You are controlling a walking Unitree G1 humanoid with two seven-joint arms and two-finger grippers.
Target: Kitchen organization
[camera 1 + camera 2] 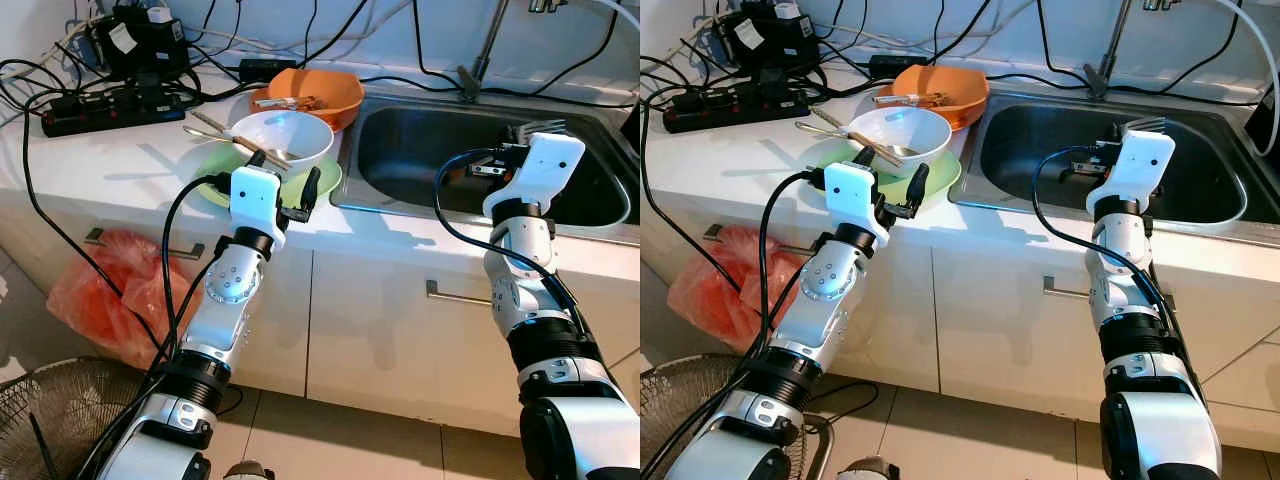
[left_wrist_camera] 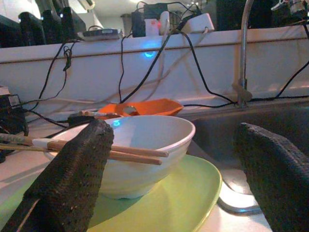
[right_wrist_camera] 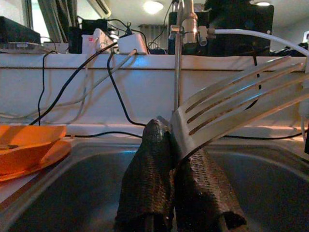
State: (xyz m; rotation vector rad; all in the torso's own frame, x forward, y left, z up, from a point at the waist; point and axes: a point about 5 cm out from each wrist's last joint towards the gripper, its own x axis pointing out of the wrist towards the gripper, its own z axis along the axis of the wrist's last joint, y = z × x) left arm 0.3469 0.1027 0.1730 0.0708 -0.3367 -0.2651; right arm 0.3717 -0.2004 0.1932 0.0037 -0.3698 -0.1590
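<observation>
White cabinets carry a pale bench (image 1: 120, 165) with a steel sink (image 1: 420, 150) set into it. On the bench a white bowl (image 1: 283, 140) is stacked on a green plate (image 1: 325, 180), with chopsticks (image 1: 235, 140) laid across the bowl's rim. An orange dish (image 1: 320, 95) is seen behind, its contents too small to be made out. The left end effector (image 1: 285, 183) is held at the plate's near edge, fingers spread apart, one on each side of the bowl in the wrist view. The right end effector (image 3: 176, 159) is held over the sink, fingers pressed together on a metal fork (image 3: 231, 108), whose handle is hidden between them. A tangle of cables and a power strip (image 1: 110, 108) is seen at the back left. An orange bag (image 1: 100, 290) hangs below the bench, partly cut off by the left arm.
</observation>
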